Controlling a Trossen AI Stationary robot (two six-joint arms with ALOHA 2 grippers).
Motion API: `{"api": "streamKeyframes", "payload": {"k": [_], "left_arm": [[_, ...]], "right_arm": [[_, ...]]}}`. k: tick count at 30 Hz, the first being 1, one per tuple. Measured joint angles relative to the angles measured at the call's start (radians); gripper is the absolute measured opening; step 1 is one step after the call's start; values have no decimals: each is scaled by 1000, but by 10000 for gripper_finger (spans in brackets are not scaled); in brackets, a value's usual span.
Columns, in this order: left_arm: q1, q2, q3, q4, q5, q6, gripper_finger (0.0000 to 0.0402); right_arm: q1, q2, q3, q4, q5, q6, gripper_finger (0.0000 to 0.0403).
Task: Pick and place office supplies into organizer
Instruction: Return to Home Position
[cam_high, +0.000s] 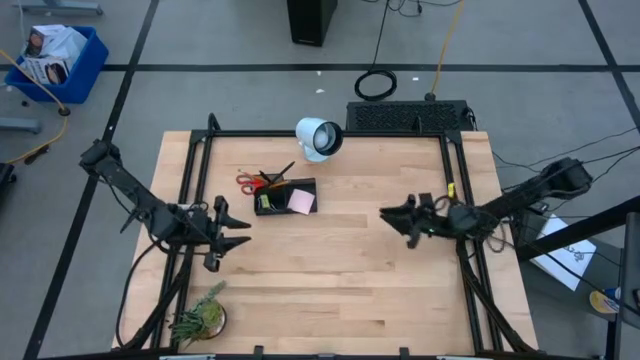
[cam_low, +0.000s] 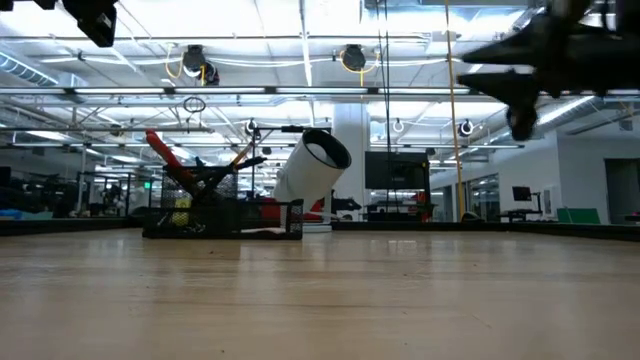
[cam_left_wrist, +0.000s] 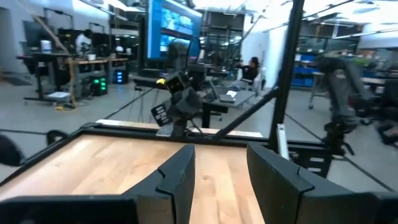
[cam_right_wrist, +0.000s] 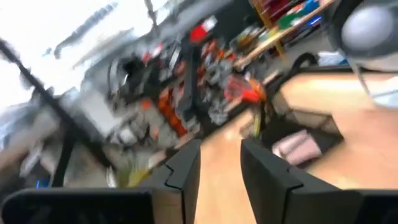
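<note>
The black desk organizer (cam_high: 285, 197) sits toward the far side of the bench (cam_high: 330, 290), just in front of the white cylindrical lamp (cam_high: 318, 138), and it looks fully loaded. The pink sticky-note pad (cam_high: 302, 201) lies flat in the compartment on the right arm's side. The red-handled scissors (cam_high: 250, 182) lean out over the opposite end, handles up, with an orange pencil (cam_high: 268, 181) and a slim black pen (cam_high: 283, 172) slanting up beside them. That tilt shows clearly in the low view, probably because the long items are propped against the tray walls rather than laid flat. No loose supplies are visible on the boards, so the sorting appears finished. The left arm (cam_high: 140, 195) holds its jaws released and empty near its own side of the bench, not far from the organizer, aimed across the middle. The right arm (cam_high: 520, 195) mirrors it from the other side, its jaws likewise parted with nothing between them. Both hang above the wood, the left one nearly still while the right one is on the move. A small green plant (cam_high: 200, 318) stands at the near corner on the left.
</note>
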Motion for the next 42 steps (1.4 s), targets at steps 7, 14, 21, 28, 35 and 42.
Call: {"api": "streamKeyframes", "payload": {"k": [7, 14, 21, 28, 35, 42], "left_arm": [[-2, 0, 0, 0, -15, -51, 147], [-4, 1, 0, 4, -12, -55, 147], [-3, 0, 0, 2, -9, -36, 147], [-4, -7, 0, 32, -11, -12, 147], [-35, -5, 0, 20, -7, -7, 148], [-60, -3, 0, 17, -14, 1, 147]], "right_arm": [[-192, 380, 258, 49, -214, 144, 95], [-395, 585, 440, 19, -387, 257, 191], [-516, 750, 592, 20, -390, 338, 255], [-523, 963, 824, 14, -512, 355, 251], [-557, 1034, 873, 13, -490, 377, 243], [-573, 1035, 882, -44, -410, 392, 242]]}}
